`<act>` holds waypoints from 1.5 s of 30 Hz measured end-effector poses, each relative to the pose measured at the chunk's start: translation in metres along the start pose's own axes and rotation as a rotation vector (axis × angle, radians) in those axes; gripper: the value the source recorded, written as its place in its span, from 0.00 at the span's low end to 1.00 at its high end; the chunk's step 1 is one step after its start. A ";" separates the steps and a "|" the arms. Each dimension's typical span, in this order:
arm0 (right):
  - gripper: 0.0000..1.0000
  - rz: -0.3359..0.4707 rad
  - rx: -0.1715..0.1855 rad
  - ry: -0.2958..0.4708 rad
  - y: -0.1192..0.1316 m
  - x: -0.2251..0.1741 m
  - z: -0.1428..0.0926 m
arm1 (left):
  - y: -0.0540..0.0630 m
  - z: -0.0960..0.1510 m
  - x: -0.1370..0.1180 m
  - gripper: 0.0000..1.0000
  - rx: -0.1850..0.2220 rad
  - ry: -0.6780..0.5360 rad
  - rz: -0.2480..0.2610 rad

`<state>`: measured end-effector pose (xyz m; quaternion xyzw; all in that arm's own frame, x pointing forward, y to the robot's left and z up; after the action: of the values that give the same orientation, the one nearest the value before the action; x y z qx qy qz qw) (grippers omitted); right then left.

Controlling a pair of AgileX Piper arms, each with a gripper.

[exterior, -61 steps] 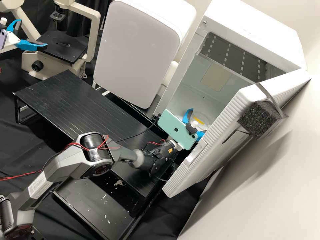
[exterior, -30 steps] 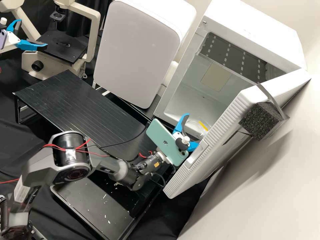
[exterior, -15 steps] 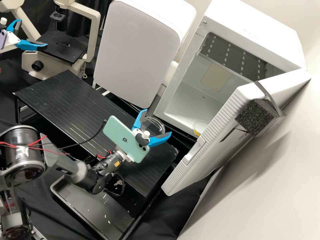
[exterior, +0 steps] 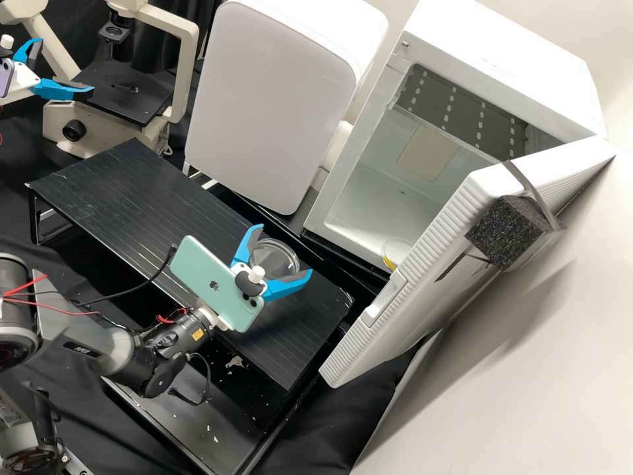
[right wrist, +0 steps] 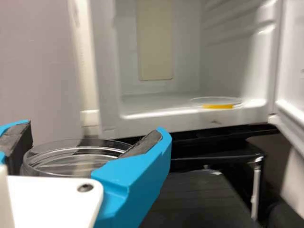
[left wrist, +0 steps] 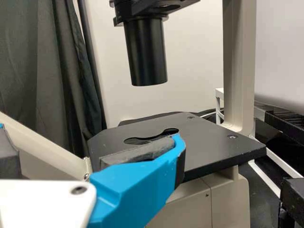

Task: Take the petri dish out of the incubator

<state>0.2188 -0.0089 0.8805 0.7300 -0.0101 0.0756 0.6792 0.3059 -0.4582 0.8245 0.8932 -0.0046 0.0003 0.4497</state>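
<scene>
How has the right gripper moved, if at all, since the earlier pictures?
Yes: the right gripper has moved out of the incubator, over the black table.

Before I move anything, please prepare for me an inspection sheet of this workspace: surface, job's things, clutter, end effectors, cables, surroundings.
Surface: black slatted platform, upright, with the held dish over it.
Job's things: clear petri dish outside the incubator, whose door stands open.
Clutter: second dish with yellow mark, on the incubator floor; pale flecks on the lower black tray.
End effectors: right end effector holds the petri dish between its fingers; left end effector open, near the microscope.
Cables: black cable crosses the platform's near edge; red wires on the right arm.
Surroundings: microscope, large white box, black cloth.
</scene>
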 end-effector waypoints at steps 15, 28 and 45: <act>0.00 -0.113 -0.072 0.040 -0.025 -0.011 -0.009 | 0.000 0.000 0.000 1.00 0.000 0.000 0.000; 0.00 -0.139 -0.088 0.071 -0.033 -0.020 -0.018 | 0.000 0.000 0.000 1.00 0.000 0.000 0.000; 0.00 0.000 -0.073 -0.019 -0.013 -0.010 -0.004 | 0.000 0.000 0.000 1.00 0.000 0.000 0.000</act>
<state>0.2105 -0.0053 0.8670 0.7055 -0.0191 0.0684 0.7051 0.3059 -0.4582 0.8245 0.8932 -0.0046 0.0003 0.4497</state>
